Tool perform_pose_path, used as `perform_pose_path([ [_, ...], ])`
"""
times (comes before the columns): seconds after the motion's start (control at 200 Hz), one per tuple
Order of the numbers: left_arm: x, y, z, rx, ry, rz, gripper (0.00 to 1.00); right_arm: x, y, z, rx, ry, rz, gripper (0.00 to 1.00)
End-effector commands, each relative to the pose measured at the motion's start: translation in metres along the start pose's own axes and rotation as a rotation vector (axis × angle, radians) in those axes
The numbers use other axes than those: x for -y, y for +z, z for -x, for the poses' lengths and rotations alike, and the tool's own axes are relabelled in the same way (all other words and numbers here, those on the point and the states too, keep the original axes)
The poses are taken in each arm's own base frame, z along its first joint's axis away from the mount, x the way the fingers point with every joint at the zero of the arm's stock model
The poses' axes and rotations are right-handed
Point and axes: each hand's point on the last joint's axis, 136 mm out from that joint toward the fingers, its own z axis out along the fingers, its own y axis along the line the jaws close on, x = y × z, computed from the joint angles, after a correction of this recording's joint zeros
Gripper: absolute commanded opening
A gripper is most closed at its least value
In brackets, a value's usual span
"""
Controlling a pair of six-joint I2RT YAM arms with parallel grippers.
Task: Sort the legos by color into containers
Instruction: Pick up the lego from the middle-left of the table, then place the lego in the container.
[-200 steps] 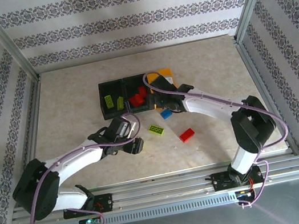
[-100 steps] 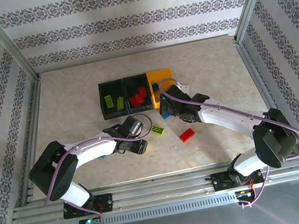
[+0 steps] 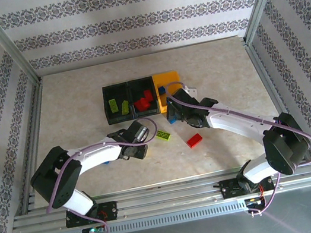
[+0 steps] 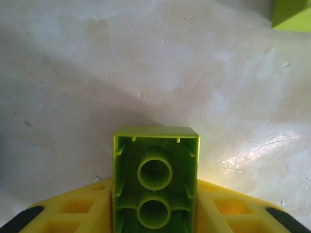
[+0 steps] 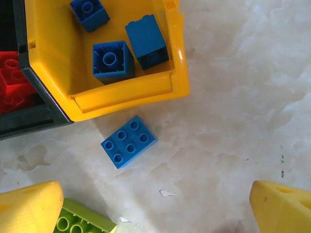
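While clamped in the left tool (image 4: pixel 155 204), lime green lego (image 4: pixel 156 145) underside-up, long axis forward (right tool (image 5: pixel 155 206) wide apart).

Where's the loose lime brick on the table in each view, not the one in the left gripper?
Top external: loose lime brick mid-table, just ahead of the left gripper.
Left wrist: probably the lime corner at top right, beyond the held lime brick.
Right wrist: bottom-left edge, below the blue brick.
Shared landmark: yellow bin, in top external and right wrist.

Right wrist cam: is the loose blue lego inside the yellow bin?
No, the blue lego lies on the table outside the yellow bin's wall.
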Motion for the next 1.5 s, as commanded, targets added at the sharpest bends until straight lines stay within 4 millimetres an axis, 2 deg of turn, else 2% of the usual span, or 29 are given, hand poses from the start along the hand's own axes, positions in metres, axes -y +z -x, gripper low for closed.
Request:
perform_pose_path([
  [0.0, -0.002, -0.015, 0.007, 0.040, -0.032, 0.018, 0.38, 0.004, 0.000, -0.005, 0.008, -0.006, -0.022, 0.98],
  [0.145, -0.011, -0.029, 0.022, 0.106, -0.081, 0.041, 0.34, 0.004, -0.001, -0.007, 0.015, -0.013, -0.023, 0.98],
  [0.275, -0.026, -0.046, 0.044, 0.184, -0.122, 0.079, 0.32, 0.006, -0.003, -0.009, 0.021, -0.016, -0.022, 0.98],
  [0.555, -0.078, -0.084, 0.108, 0.334, -0.191, 0.167, 0.32, 0.000, -0.002, -0.011, 0.015, -0.046, -0.009, 0.98],
  [0.724, -0.106, -0.096, 0.135, 0.399, -0.246, 0.179, 0.32, -0.003, -0.001, -0.015, 0.020, -0.062, -0.009, 0.98],
  [0.894, -0.131, -0.086, 0.150, 0.388, -0.307, 0.186, 0.31, -0.011, 0.000, -0.017, 0.015, -0.089, 0.004, 0.98],
  [1.044, -0.146, -0.074, 0.163, 0.376, -0.338, 0.188, 0.31, -0.017, 0.002, -0.020, 0.006, -0.113, 0.008, 0.98],
  [1.499, -0.154, -0.038, 0.187, 0.320, -0.335, 0.210, 0.31, -0.006, 0.003, -0.025, -0.014, -0.080, -0.043, 0.98],
])
